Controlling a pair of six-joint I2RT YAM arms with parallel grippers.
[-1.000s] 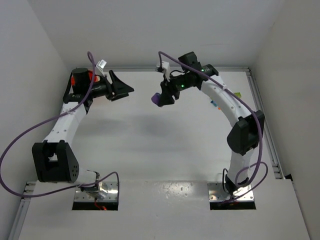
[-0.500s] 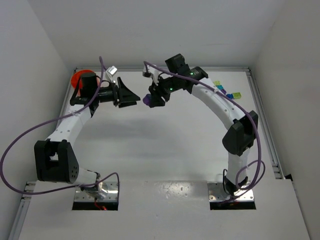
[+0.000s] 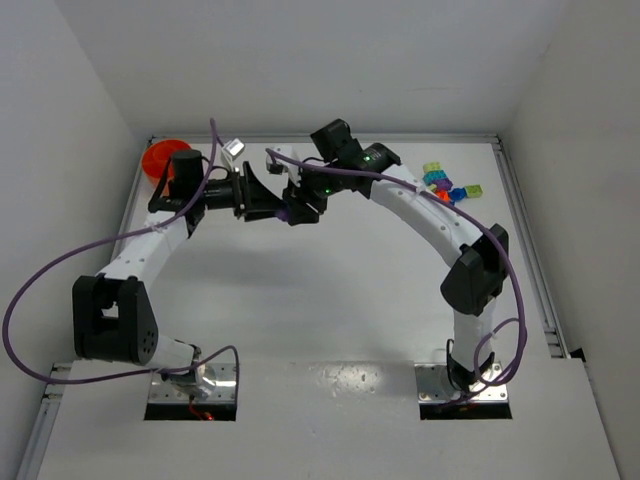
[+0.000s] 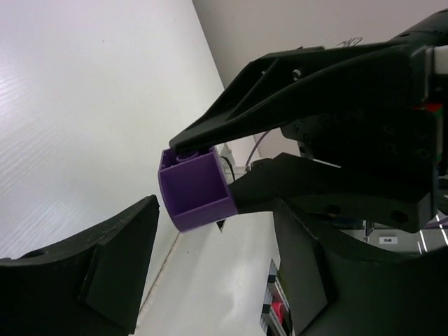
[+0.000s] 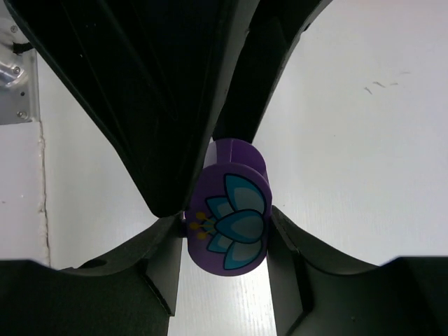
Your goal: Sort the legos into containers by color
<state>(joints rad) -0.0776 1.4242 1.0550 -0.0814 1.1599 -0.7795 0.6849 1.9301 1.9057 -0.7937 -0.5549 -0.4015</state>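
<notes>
My right gripper [image 3: 298, 207] is shut on a purple lego [image 3: 290, 212] and holds it above the table at the back centre. In the right wrist view the lego [image 5: 229, 213] shows a teal flower print, clamped between my right gripper's [image 5: 227, 234] two fingers. My left gripper [image 3: 272, 197] is open and faces it. In the left wrist view the purple lego [image 4: 194, 187] hangs just beyond my open left gripper [image 4: 217, 252], apart from both fingers. The orange bowl [image 3: 158, 157] sits at the back left corner. Several loose legos [image 3: 446, 186] lie at the back right.
White walls close in the table on the left, back and right. A metal rail [image 3: 520, 230] runs along the right edge. Purple cables loop from both arms. The two arm bases stand at the near edge.
My right arm has carried the purple lego leftward. My left gripper has swung right, away from the orange bowl, to meet it. The two grippers now face each other closely.
</notes>
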